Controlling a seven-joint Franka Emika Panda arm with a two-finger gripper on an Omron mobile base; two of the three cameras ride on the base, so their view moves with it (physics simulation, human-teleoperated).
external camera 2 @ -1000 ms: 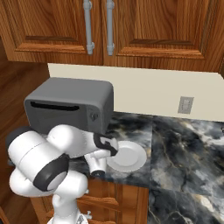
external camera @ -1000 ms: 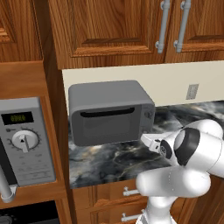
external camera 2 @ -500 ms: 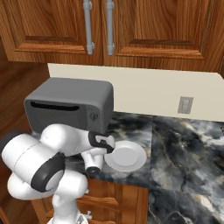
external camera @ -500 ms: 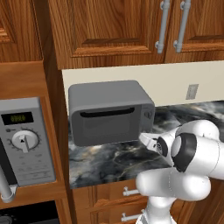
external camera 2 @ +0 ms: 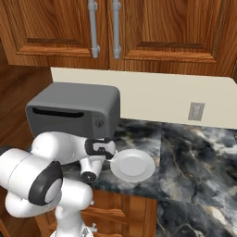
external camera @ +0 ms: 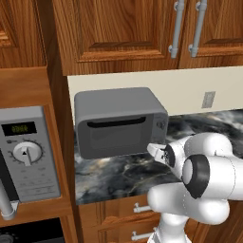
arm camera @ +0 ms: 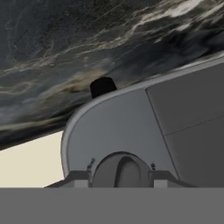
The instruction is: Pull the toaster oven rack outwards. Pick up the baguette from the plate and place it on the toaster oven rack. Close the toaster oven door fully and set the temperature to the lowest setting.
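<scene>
The grey toaster oven point(external camera: 118, 121) point(external camera 2: 74, 109) stands on the counter with its dark-windowed door point(external camera: 116, 135) shut, so the rack is hidden. My gripper point(external camera: 157, 151) point(external camera 2: 102, 146) is at the oven's lower right front corner. In the hand view a round grey knob point(arm camera: 120, 171) on the oven's front panel point(arm camera: 131, 127) sits between my two fingers, which close in on its sides. The white plate point(external camera 2: 133, 165) lies bare on the counter just right of my hand. The baguette is out of view.
A silver microwave point(external camera: 26, 152) with a green display and a large dial is built into the wood cabinet at left. Wooden wall cabinets point(external camera 2: 120, 32) hang above. A wall outlet point(external camera 2: 196, 111) is on the cream backsplash. Dark marble counter point(external camera 2: 194, 157) stretches right.
My hand has moved a little left and up, closer to the oven's right front corner, and the elbow has swung with it. Oven and plate have not moved.
</scene>
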